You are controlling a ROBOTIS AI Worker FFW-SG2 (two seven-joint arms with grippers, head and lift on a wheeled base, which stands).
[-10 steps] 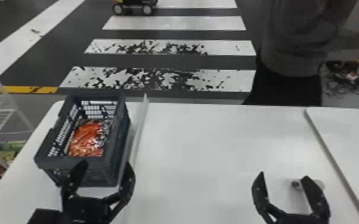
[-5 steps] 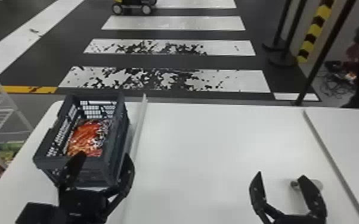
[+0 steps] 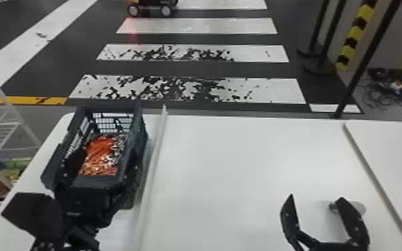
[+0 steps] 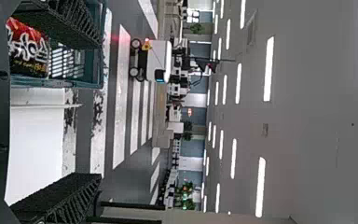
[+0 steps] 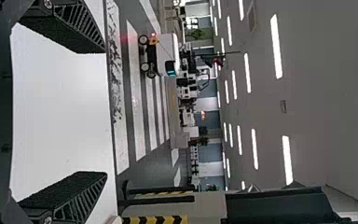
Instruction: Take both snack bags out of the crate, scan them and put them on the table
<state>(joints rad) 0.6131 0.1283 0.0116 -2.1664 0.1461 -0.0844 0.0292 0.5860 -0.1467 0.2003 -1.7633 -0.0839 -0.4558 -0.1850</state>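
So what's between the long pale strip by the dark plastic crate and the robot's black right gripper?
Nothing lies there. In the head view, the stretch of white table from the pale strip to the right gripper is bare.

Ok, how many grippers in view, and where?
2. Left gripper at the near end of the crate, fingers apart; right gripper above the table, well to the right of the crate, also open. Neither is fully hidden.
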